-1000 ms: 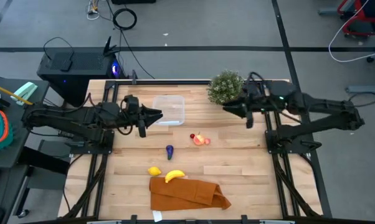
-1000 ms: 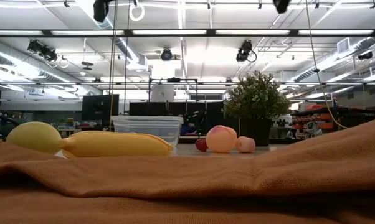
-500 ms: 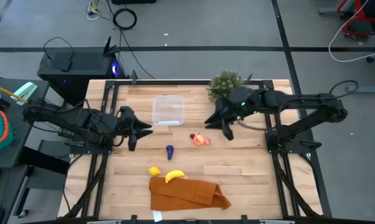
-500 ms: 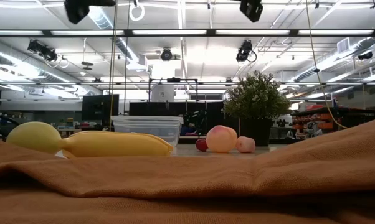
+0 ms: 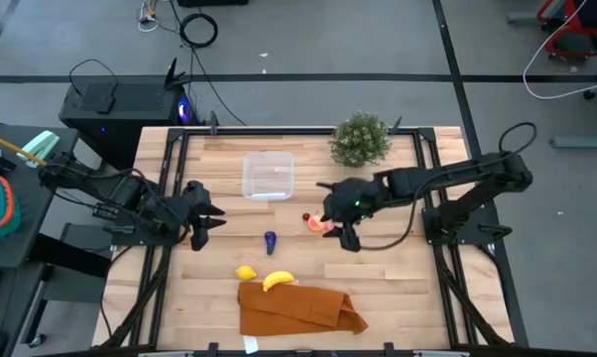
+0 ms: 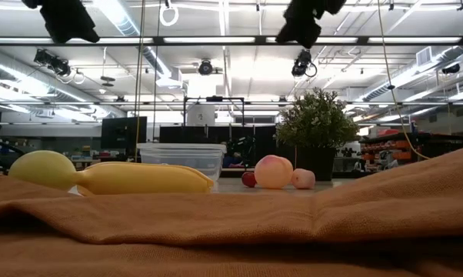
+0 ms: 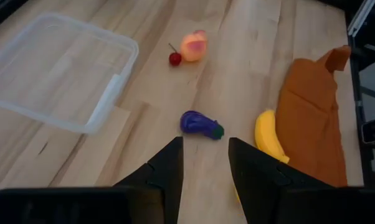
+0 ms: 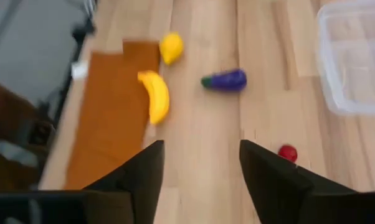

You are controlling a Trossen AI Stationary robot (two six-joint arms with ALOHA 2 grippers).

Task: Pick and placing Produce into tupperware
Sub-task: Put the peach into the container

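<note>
Beside the clear squarish plastic tupperware (image 5: 269, 176), toward the orange-brown cloth (image 5: 298, 307), lies a small dark purple eggplant-shaped toy (image 5: 270, 239), its long axis pointing away from the tupperware. Both the left gripper (image 5: 205, 212) and right gripper (image 5: 336, 220) hover with fingers parted, empty.

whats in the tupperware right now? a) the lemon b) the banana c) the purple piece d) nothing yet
d, the tupperware shows only bare clear plastic in the high view, while the banana, lemon and purple piece all lie on the table outside it.
</note>
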